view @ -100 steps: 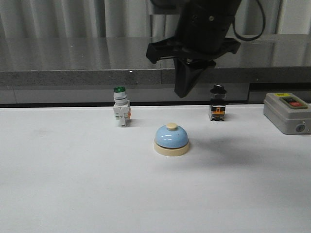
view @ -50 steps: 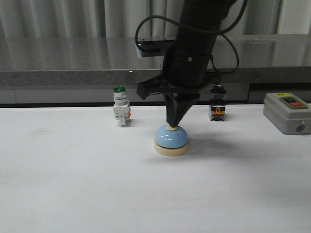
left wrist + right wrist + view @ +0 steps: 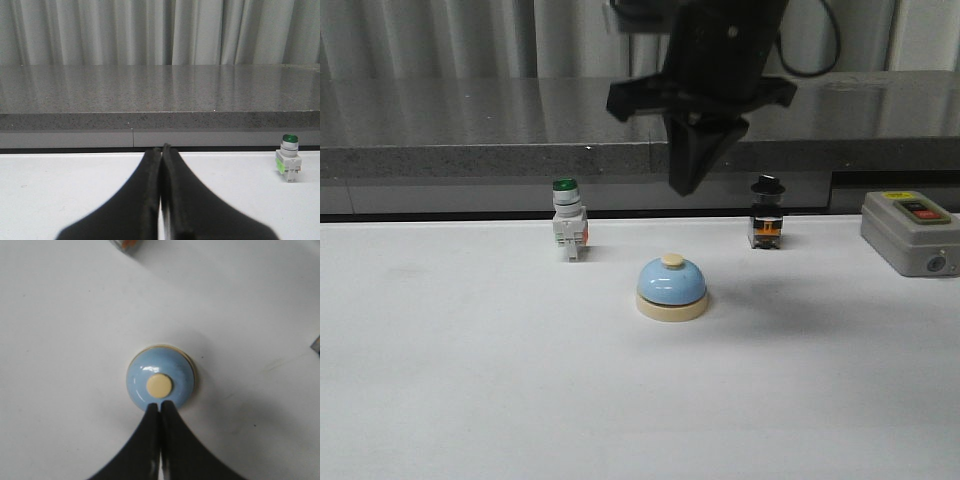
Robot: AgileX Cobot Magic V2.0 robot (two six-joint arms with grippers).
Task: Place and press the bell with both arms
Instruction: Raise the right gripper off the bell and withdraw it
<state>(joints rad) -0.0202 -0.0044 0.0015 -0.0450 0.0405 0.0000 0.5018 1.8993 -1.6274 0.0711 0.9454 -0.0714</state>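
**Right arm lifts clear of the bell after the press**

Half a second ago the right gripper [image 3: 686, 185] had its tip down on the cream button; now it hangs well above the bell [image 3: 672, 288], fingers pinched together into one point. That reads to me as the press done and the arm drawing back.

The bell sits upright on the white table [image 3: 470, 400], roughly mid-table, dome up and button facing straight at the ceiling. It is round, so it has no long axis along the table; its only axis is vertical.

The left gripper [image 3: 161, 150] is also closed, fingers touching, well above the table. From here I can't quite tell how far it is from the bell.
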